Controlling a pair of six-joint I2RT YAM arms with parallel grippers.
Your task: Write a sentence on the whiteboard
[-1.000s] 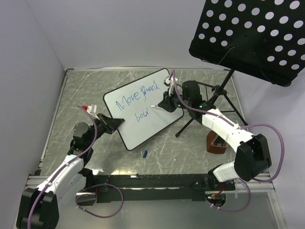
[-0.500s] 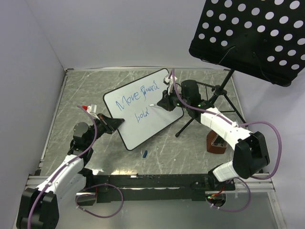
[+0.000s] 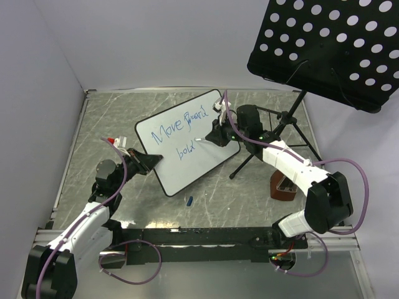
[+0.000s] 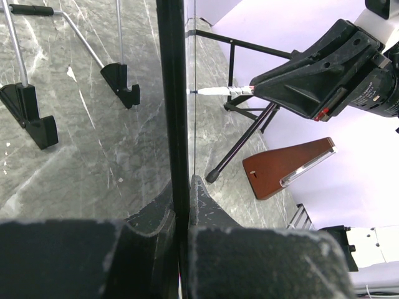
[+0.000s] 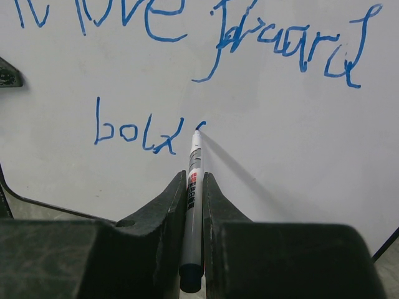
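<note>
The whiteboard stands tilted over the table, held at its lower left edge by my left gripper, which is shut on its black rim. Blue writing reads "Move forward" with "bolx" below it. My right gripper is shut on a grey marker. The marker's tip touches the board just right of "bolx", beside a short new blue stroke. The board fills the right wrist view.
A black perforated music-stand panel hangs over the back right, its tripod legs on the table behind the board. A brown wedge-shaped metronome stands at the right. A small blue cap lies in front of the board.
My right gripper has shifted slightly left and down with the marker, and its tip now meets the board after "bolx". The left arm and the board have not moved.
</note>
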